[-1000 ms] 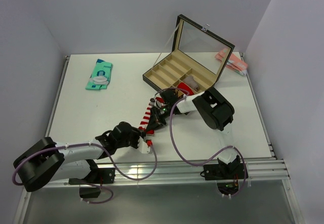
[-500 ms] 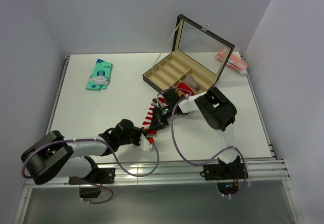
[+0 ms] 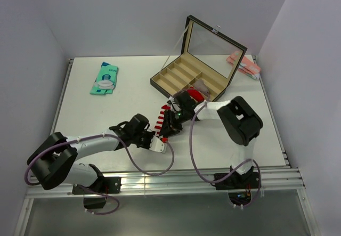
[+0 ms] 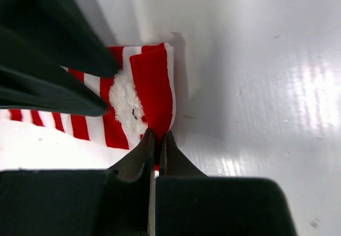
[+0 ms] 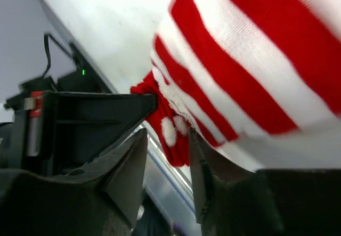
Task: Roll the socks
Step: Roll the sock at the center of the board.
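My left pincer (image 4: 157, 141) pinches the striped sock (image 4: 146, 87) at its red end; I can't tell if my right pincer (image 5: 168, 137) grips.

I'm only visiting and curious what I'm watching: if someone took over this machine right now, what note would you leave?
Left end effector: shut on the striped Santa sock at its edge.
Right end effector: straddles the same sock close by; grip unclear.
The sock lies stretched on the table, close to the open box.
Done: sock held, not yet rolled.
Left: roll it; the second sock is not clearly in view.
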